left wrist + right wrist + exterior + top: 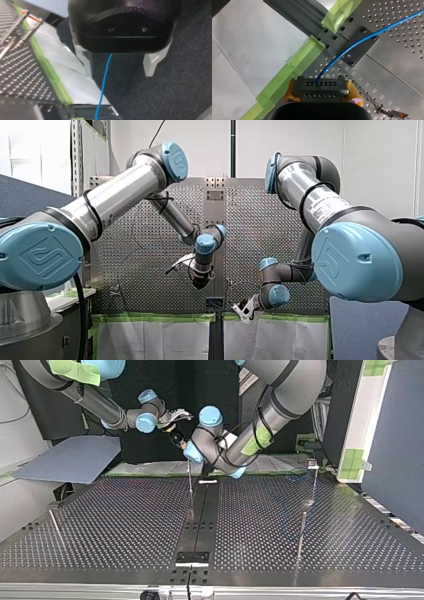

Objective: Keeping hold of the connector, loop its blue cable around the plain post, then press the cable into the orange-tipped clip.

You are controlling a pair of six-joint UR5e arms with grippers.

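The perforated table [125, 525] is carrying a dark centre strip [202, 515]; a thin post [190, 487] is standing at twelve o'clock.

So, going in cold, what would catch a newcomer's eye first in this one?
The dark connector clamped between the yellow pads of the right hand, beside the green tape, with its blue cable arcing away over the perforated table. Next, in the left wrist view, the left hand hangs open, the blue cable passing unclamped between its pale fingers.
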